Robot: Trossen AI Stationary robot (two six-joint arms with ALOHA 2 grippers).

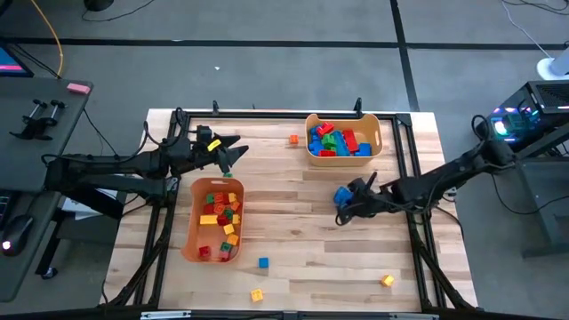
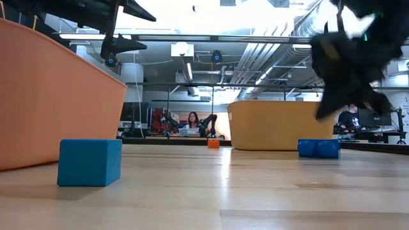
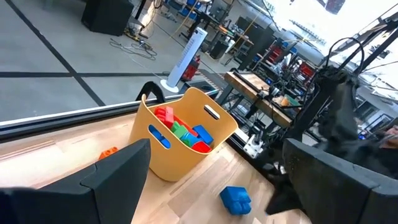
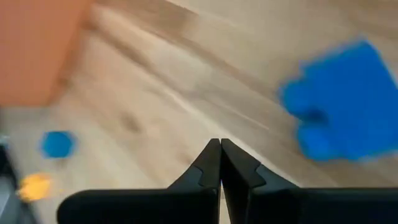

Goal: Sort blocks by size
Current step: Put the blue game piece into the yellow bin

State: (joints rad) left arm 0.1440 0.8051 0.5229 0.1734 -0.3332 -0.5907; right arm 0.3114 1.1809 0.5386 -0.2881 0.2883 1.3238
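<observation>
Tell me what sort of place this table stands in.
Probably a robotics lab or workshop: the low view shows exposed ceiling ducts and a person at a desk; the left wrist view shows other equipment benches beyond.

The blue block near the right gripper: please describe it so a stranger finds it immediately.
Start at the bin at the table's far edge. In front of it, beside the shut right gripper, lies the blue block. It is larger than the other loose blocks.

one orange bin, one tan bin, wooden table [image 1: 311,258]
</observation>
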